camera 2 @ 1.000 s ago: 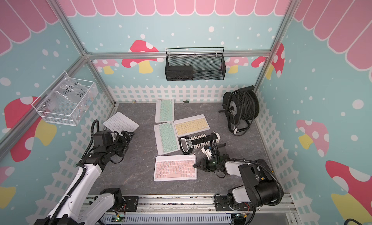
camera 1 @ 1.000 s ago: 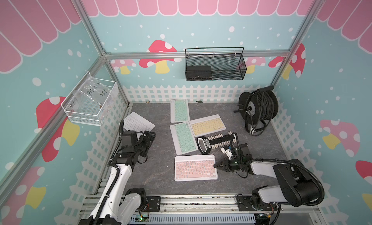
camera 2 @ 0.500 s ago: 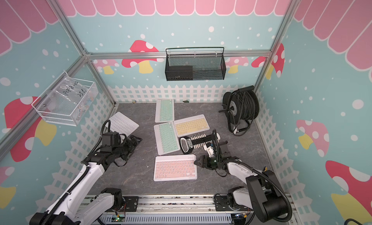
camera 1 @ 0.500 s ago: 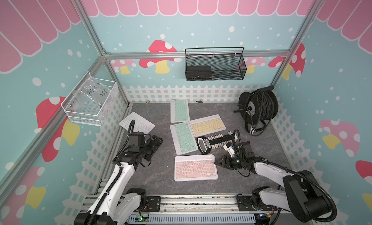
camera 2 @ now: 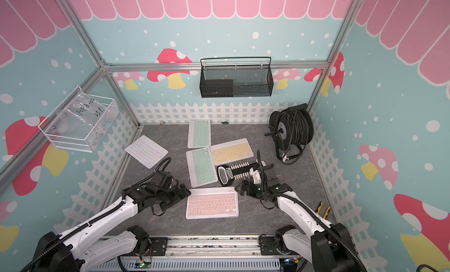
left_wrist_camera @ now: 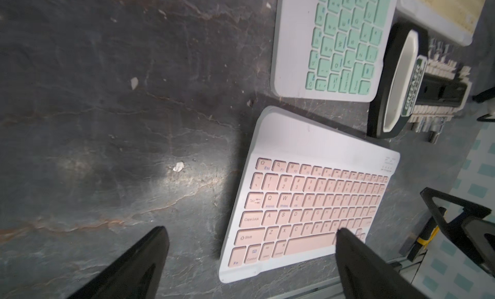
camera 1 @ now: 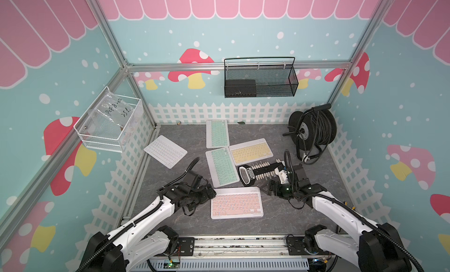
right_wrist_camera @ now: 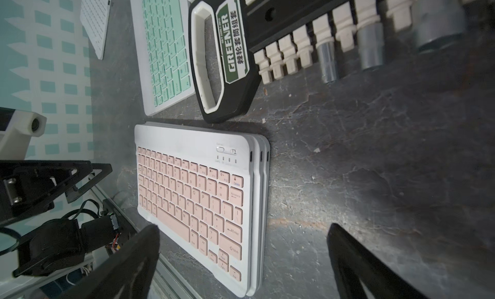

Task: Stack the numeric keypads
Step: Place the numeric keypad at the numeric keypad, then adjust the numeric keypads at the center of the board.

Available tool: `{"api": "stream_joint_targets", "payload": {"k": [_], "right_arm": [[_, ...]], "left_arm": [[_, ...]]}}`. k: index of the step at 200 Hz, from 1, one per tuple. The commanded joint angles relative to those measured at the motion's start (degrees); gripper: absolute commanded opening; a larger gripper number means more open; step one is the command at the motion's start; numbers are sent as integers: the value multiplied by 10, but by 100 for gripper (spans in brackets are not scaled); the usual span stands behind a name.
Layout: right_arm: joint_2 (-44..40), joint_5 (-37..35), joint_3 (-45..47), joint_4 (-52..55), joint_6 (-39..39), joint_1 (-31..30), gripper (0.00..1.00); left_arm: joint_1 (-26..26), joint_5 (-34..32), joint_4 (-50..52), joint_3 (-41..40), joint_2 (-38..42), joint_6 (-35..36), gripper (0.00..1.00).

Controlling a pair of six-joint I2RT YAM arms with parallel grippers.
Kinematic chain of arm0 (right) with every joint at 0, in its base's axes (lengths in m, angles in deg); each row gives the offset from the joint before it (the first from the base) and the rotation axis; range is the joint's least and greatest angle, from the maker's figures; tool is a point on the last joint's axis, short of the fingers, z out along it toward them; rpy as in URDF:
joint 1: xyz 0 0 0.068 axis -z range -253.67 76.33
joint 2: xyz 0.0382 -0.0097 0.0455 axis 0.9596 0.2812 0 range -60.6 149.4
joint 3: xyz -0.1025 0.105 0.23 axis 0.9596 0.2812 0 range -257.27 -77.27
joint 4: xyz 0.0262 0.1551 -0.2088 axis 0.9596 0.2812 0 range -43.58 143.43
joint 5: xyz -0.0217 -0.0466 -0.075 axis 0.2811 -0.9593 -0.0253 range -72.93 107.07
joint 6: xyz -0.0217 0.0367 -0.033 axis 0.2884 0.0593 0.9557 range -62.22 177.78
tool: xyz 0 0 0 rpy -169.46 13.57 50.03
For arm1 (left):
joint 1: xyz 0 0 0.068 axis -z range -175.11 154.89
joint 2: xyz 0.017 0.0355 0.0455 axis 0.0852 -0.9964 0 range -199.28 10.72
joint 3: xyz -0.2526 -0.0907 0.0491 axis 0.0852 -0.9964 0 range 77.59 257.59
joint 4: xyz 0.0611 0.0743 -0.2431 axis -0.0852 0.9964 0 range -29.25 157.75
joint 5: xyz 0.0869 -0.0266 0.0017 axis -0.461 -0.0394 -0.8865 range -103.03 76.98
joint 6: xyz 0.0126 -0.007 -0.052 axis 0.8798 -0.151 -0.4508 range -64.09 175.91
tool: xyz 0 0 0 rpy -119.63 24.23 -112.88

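A pink-keyed keypad (camera 1: 236, 203) (camera 2: 211, 202) tops a stack near the front; the right wrist view shows two more white edges under the pink keypad (right_wrist_camera: 192, 204). Elsewhere lie a white keypad (camera 1: 165, 151), two mint ones (camera 1: 217, 133) (camera 1: 222, 166) and a yellow one (camera 1: 250, 151). My left gripper (camera 1: 211, 194) (left_wrist_camera: 250, 230) is open at the stack's left end, above the pink keypad (left_wrist_camera: 308, 204). Off the stack's right end, my right gripper (camera 1: 266, 188) (right_wrist_camera: 242, 228) stands open and holds nothing.
A black holder with white pegs (camera 1: 261, 172) lies just behind the stack, touching the nearer mint keypad. A black cable reel (camera 1: 313, 129) stands at the back right. A black mesh basket (camera 1: 260, 80) and a white wire basket (camera 1: 109, 124) hang on the walls.
My right gripper has gone from nearly shut to wide open beside the stack. The left arm has swung from the left wall toward the stack's left end.
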Motion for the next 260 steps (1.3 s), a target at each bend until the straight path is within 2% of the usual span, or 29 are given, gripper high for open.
{"api": "stream_joint_targets", "payload": {"k": [1, 31, 84, 123, 260], "right_arm": [[-2, -51, 18, 12, -62, -23, 99], [-14, -57, 34, -18, -99, -33, 100], [-24, -60, 48, -13, -103, -33, 99], [-43, -71, 50, 1, -98, -33, 100], [-65, -83, 55, 31, -90, -33, 100]], "left_arm": [[34, -23, -7, 1, -29, -3, 100], [66, -27, -38, 17, -85, -8, 100], [105, -39, -67, 45, -140, -28, 100], [113, -40, -67, 62, -176, -27, 100], [121, -40, -56, 86, -197, -41, 100]]}}
